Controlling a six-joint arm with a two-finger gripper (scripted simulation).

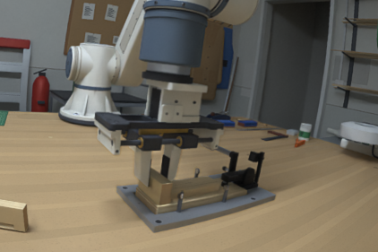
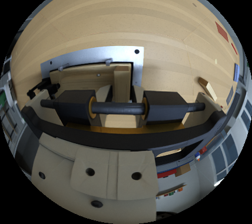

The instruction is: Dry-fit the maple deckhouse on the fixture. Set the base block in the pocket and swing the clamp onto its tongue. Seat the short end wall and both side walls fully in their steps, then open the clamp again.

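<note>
My gripper [image 1: 157,168] is open over the near end of the grey fixture [image 1: 197,204], its fingers on either side of the short end wall [image 2: 121,85] and holding nothing. The end wall stands upright on the maple base block [image 1: 190,193], which lies in the fixture's pocket. The black clamp [image 1: 242,173] sits at the fixture's far end, on the block's tongue. One loose maple wall piece [image 1: 13,215] lies on the table to the left, and it [image 2: 207,88] shows in the wrist camera to the right of the fixture.
Behind the work stand the robot's base [image 1: 89,88], a cork board, a doorway and wall shelves. Small tools and a bottle [image 1: 305,130] lie at the table's far right. The tabletop in front of the fixture is open.
</note>
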